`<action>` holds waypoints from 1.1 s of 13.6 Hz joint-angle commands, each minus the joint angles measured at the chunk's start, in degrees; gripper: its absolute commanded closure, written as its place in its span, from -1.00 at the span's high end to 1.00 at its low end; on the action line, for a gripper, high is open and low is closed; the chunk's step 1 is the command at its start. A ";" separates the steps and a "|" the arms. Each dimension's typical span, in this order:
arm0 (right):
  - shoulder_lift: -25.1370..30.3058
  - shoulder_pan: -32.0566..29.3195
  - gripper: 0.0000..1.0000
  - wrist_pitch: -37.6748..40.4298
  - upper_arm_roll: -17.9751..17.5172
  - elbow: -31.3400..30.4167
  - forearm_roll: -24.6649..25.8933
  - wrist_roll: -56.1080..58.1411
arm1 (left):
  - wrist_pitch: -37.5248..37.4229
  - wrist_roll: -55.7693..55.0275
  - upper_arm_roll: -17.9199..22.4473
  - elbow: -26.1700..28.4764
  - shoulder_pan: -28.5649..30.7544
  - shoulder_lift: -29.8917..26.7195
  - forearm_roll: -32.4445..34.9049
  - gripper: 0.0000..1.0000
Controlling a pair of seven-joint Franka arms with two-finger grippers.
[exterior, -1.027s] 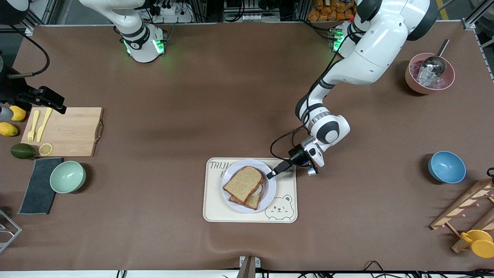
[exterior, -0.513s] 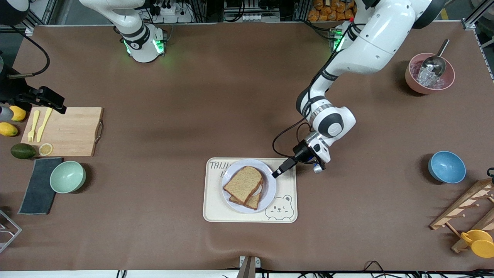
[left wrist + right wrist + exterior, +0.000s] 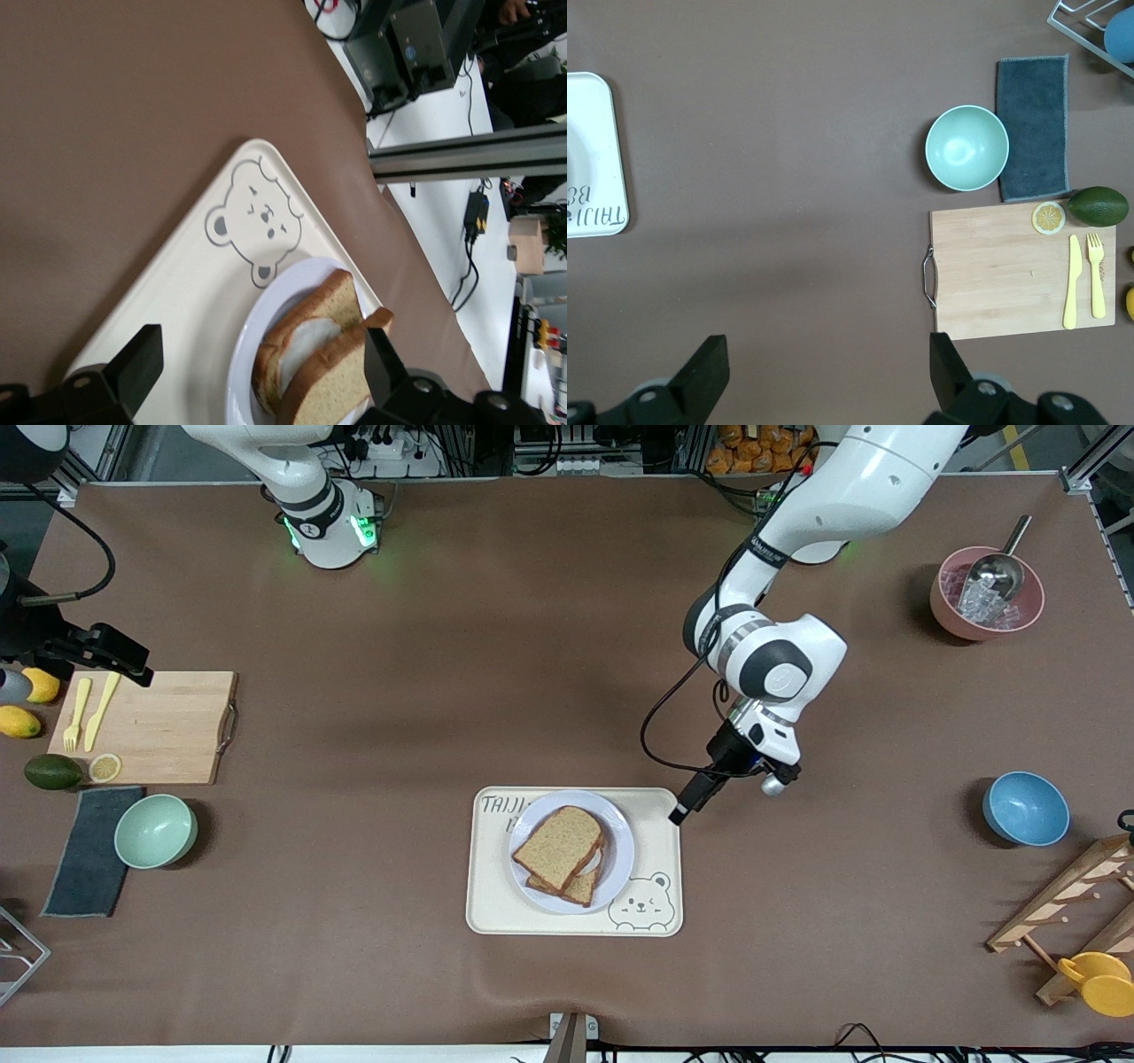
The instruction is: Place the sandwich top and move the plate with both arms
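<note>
The left gripper [image 3: 684, 811] has lifted away from the plate [image 3: 622, 849] toward the left arm's end of the cream tray [image 3: 485, 908], fingers [image 3: 135, 365] apart and empty. The sandwich top [image 3: 559, 847] lies on the egg slice, rounded crust pointing diagonally toward the left arm's end. The right gripper [image 3: 824, 372] waits over the cutting board's [image 3: 159, 731] end, fingers apart.

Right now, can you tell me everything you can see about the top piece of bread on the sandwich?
The sandwich top is one slice of brown, speckled wholegrain bread with a darker crust. It lies flat but turned askew on a lower slice, whose corner pokes out nearer the front camera. The left wrist view shows something white between the slices. The sandwich sits on the round pale plate, which rests on the cream bear tray. No hand touches the bread.
</note>
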State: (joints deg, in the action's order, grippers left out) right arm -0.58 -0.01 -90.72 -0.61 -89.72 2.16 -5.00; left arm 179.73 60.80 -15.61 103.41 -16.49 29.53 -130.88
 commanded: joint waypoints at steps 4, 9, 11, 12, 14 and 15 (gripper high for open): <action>0.05 0.36 1.00 0.45 0.08 -0.02 0.91 -0.54 | 6.24 0.98 0.06 2.15 3.47 -1.67 10.72 1.00; 0.05 0.36 1.00 0.63 0.08 -0.02 0.91 -0.54 | 6.42 11.79 0.14 3.12 7.96 -1.32 14.60 1.00; 0.05 0.45 1.00 0.63 0.08 -0.02 0.91 -0.54 | 6.68 14.94 0.15 3.11 9.44 -1.41 18.10 1.00; 0.05 0.45 1.00 0.63 0.08 -0.02 0.91 -0.54 | 6.68 18.01 -0.46 3.03 11.54 -1.41 18.38 1.00; 0.05 0.54 1.00 0.80 0.08 -0.02 0.91 -0.54 | 6.60 23.11 -0.64 3.11 13.58 -1.32 18.82 1.00; 0.05 0.54 1.00 0.80 0.08 -0.02 0.91 -0.54 | 6.51 24.26 -1.43 3.03 15.41 -1.32 19.95 1.00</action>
State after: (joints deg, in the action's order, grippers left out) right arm -0.58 -0.01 -90.35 -0.63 -89.72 2.17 -5.00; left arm 185.90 82.28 -15.23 105.77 -4.24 29.08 -113.20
